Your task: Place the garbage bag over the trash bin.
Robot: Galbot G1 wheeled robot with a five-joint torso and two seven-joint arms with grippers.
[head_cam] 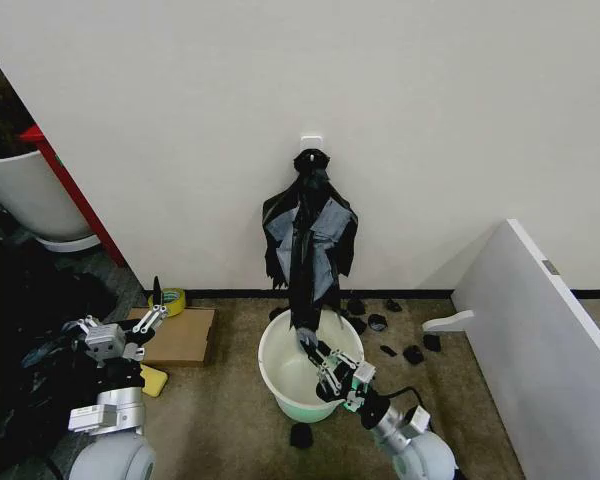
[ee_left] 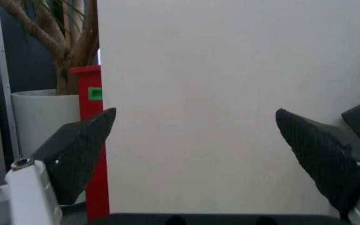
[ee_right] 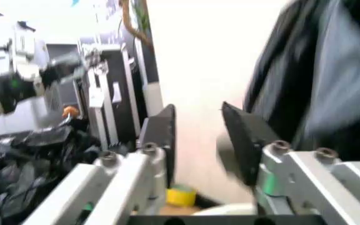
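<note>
The trash bin point(head_cam: 280, 372), a cream-white bucket with a pale green base, stands on the floor by the wall. Above it a knotted bunch of black bags with grey patches point(head_cam: 312, 230) hangs from a wall hook. A long black tail point(head_cam: 303, 300) of the bunch reaches down to the bin's mouth. I cannot tell whether this tail is the garbage bag. My right gripper point(head_cam: 323, 366) point(ee_right: 196, 123) is over the bin's near rim, just below the tail's tip, open with nothing between its fingers. My left gripper point(head_cam: 158, 300) point(ee_left: 192, 123) is held up at the left, open wide and empty.
A flat cardboard box point(head_cam: 185, 338) and a yellow tape roll point(head_cam: 172, 299) lie left of the bin. Black scraps point(head_cam: 412, 353) dot the floor. A white panel point(head_cam: 540, 330) slants at the right. A dark plastic heap point(head_cam: 20, 340), a red post point(head_cam: 70, 190) and a white planter point(head_cam: 25, 195) are at the left.
</note>
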